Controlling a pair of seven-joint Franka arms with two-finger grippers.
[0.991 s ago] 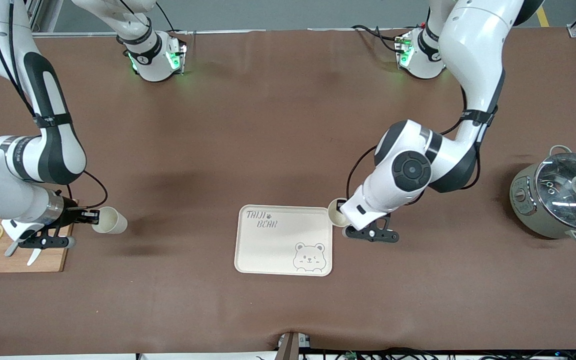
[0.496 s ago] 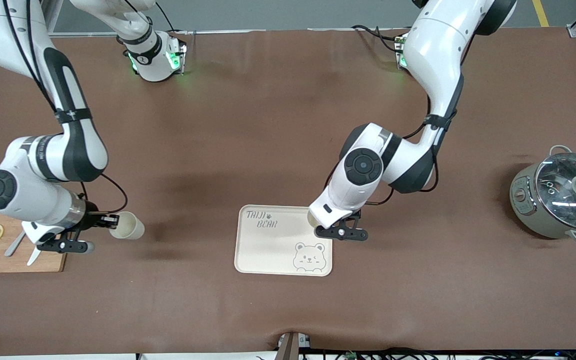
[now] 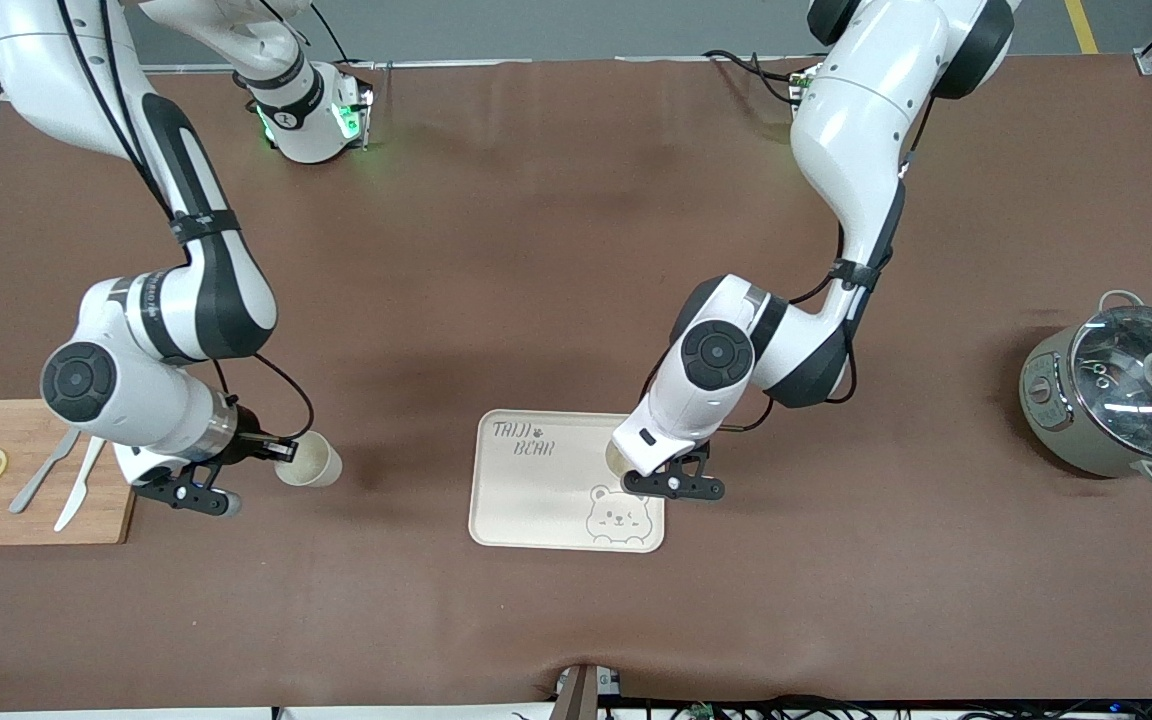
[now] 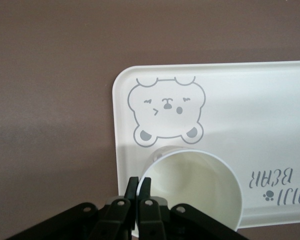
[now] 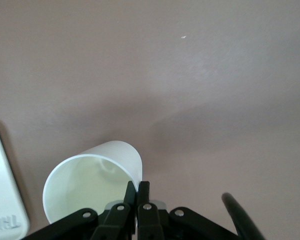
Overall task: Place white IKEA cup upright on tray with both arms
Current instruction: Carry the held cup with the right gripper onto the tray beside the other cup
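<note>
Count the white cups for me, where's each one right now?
2. One cup is gripped at its rim by the left gripper over the tray. The other cup is in the right gripper, over bare table beside the cutting board.

**Open table between the arms; clutter only at the two ends**

The brown table [image 3: 556,250] lies bare from the robot bases down to the tray [image 3: 536,500], and along the strip nearest the front camera. The left gripper [image 4: 139,187], its fingers [image 4: 145,192] pinched on a white cup [image 4: 195,187], occupies the tray's end toward the left arm, beside the bear print. The right gripper [image 5: 138,192] with its own cup [image 3: 308,464] hangs between cutting board [image 3: 36,520] and tray. A lidded pot [image 3: 1121,400] blocks the left arm's end.
</note>
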